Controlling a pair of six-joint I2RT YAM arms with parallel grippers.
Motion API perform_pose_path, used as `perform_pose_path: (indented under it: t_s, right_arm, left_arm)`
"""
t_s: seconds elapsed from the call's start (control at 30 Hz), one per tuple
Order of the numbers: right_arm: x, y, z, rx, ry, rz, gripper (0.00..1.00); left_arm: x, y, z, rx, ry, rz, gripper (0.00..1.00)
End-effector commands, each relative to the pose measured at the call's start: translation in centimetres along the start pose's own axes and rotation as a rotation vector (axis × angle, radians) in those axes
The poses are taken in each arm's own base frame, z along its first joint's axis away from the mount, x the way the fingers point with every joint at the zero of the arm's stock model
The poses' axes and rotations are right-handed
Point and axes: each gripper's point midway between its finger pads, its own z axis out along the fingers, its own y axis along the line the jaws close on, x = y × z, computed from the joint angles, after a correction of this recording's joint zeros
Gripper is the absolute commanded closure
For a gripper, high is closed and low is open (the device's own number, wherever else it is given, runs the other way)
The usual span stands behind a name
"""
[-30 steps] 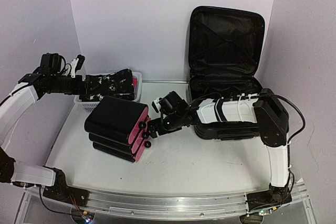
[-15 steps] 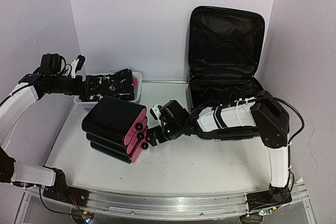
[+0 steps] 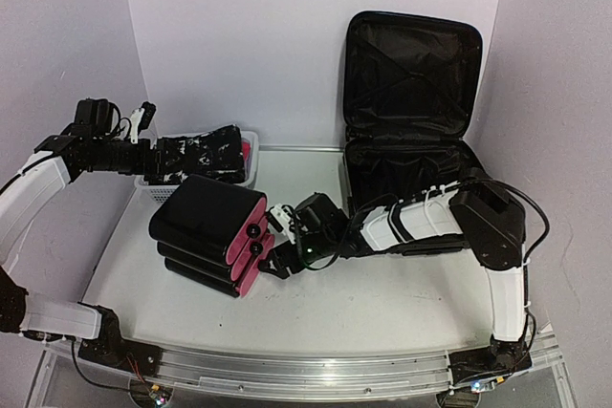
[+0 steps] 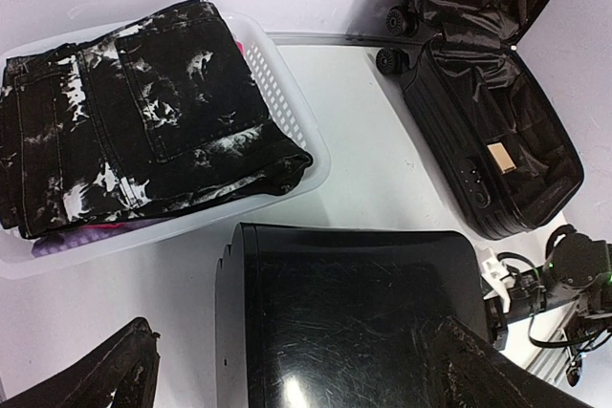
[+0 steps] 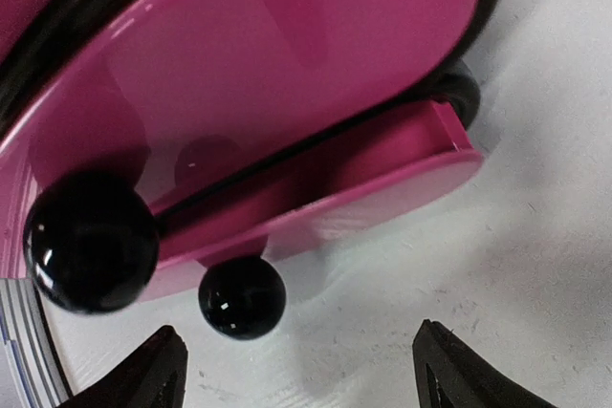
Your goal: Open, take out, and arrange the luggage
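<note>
From above, the luggage [image 3: 411, 140] is seen at the table's two o'clock, lying open with its lid stood upright against the back wall and black lining exposed. The right gripper [image 3: 277, 247] is reached out low toward nine o'clock, just beside the pink side of the smaller black case [image 3: 206, 226]. The right wrist view shows that its fingers [image 5: 143, 375] are spread apart with nothing between them, and that two glossy black knobs [image 5: 91, 241] hang right before them, under the pink face. The left gripper [image 4: 296, 375] is held over the white basket [image 3: 153, 185] at ten o'clock, fingers wide apart and empty. Its wrist view reveals the bleached black jeans [image 4: 134, 121] folded in the basket, the luggage's wheels [image 4: 390, 56] and a small tan tag [image 4: 501, 157] inside the shell at two o'clock. Whatever is printed on that tag is too small to be read.
</note>
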Motion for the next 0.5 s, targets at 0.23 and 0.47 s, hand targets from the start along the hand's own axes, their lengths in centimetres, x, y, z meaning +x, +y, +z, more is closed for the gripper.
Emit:
perform_pose_path:
  t_s: [0.23, 0.47]
  right_arm:
    - [-3.6, 3.0, 2.4, -0.174, -0.108, 0.017, 0.36]
    - [-3.6, 3.4, 2.2, -0.204, -0.124, 0.027, 0.59]
  left_arm:
    - [-0.4, -0.2, -0.1, 0.011, -0.016, 0.000, 0.01]
    - [-0.4, -0.2, -0.1, 0.010, -0.017, 0.001, 0.00]
